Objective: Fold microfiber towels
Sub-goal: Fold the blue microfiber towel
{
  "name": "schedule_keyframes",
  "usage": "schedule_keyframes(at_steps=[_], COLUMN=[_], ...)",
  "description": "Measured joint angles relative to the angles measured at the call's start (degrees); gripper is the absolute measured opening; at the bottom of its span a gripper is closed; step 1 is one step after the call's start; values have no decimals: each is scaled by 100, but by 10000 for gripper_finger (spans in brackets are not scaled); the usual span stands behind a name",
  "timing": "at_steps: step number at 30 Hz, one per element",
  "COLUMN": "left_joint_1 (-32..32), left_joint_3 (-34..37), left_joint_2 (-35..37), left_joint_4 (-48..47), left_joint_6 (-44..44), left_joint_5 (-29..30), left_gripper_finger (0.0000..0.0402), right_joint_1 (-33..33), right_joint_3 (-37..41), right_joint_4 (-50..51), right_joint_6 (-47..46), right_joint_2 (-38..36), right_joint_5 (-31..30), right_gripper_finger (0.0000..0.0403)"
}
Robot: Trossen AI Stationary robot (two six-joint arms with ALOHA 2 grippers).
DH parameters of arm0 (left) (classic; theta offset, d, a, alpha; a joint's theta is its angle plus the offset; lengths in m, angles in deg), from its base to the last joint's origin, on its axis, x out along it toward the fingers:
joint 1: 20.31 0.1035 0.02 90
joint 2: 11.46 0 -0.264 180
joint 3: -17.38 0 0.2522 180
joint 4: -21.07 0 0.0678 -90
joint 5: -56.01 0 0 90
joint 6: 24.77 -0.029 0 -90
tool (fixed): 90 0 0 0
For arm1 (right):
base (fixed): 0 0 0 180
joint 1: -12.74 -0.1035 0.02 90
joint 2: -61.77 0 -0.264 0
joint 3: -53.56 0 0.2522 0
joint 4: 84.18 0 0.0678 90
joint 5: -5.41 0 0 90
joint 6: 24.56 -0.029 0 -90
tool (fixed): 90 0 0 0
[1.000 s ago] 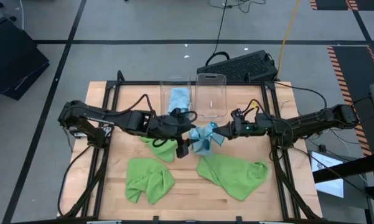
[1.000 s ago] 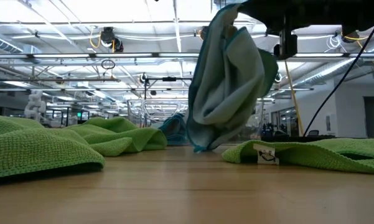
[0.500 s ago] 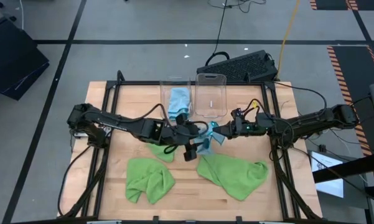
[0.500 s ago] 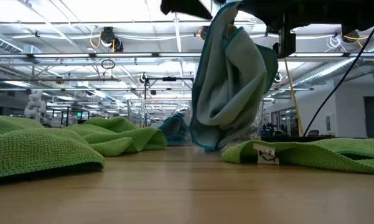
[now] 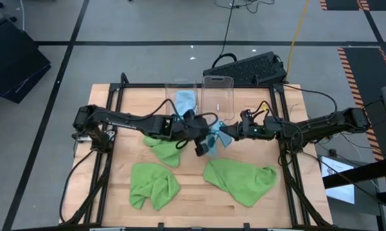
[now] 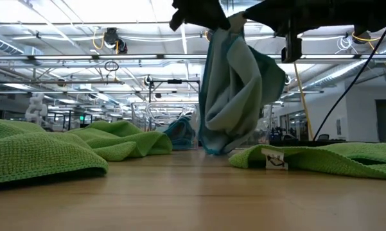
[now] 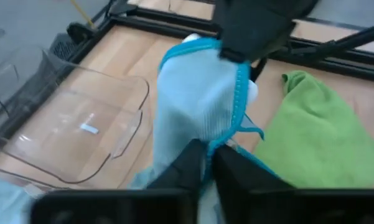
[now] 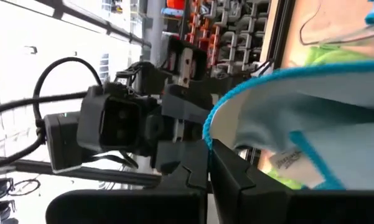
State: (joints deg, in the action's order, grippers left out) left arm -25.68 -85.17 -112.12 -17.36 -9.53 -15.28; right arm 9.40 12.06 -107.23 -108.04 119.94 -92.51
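A light blue microfiber towel with a teal hem hangs bunched between my two grippers above the table's middle. My left gripper is shut on its hem and my right gripper is shut on another part of that hem. In the low view the towel hangs down to about table height; whether it touches the wood I cannot tell. Three lime green towels lie crumpled on the table. Another light blue towel lies in a clear bin. My left gripper pinches the towel's teal-hemmed edge between its two fingers, coming slanted downward from the table's left side. The cloth rises from the fingers toward the other gripper and the rest hangs slack below. My right gripper pinches the teal hem between its two fingers, level from the table's right side, at the towel's top. The towel hangs below it in loose folds.
Two clear plastic bins lie side by side at the table's far middle. A black keyboard-like block sits beyond the far edge. Cables run along both arms. Bare wood shows between the two near green towels.
My left gripper has gone toward the table's right edge and a little farther back, up to the hanging blue towel, and now has its hem between its fingers. The towel's upper part has been drawn together and hangs narrower. My right gripper has kept its hold.
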Motion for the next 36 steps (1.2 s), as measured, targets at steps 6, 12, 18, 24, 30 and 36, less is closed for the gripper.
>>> schedule_keyframes(at_steps=[6, 12, 18, 24, 30, 36], left_joint_1=[253, 430, 555, 625, 552, 483], left_joint_3=[2, 3, 2, -2, -2, -1], left_joint_2=[125, 505, 1054, 1315, 1351, 1351], left_joint_4=[-48, -190, -232, -255, -154, -124], left_joint_6=[188, 900, 1167, 1233, 1253, 1299], left_joint_5=[-439, -1450, -2121, -2756, -3224, -3265], left_gripper_finger=[10, 8, 6, 5, 13, 4], right_joint_1=[-2, 0, -11, -15, -17, -42], right_joint_3=[0, -4, 4, 0, -559, -2078], right_joint_4=[20, -6, 240, -55, -156, 2257], right_joint_6=[2, 94, 311, 976, 2184, 4059], right_joint_2=[0, -117, -293, -303, -290, -158], right_joint_5=[-482, -371, -201, -500, -518, 343], right_gripper_finger=[24, 106, 187, 224, 248, 253])
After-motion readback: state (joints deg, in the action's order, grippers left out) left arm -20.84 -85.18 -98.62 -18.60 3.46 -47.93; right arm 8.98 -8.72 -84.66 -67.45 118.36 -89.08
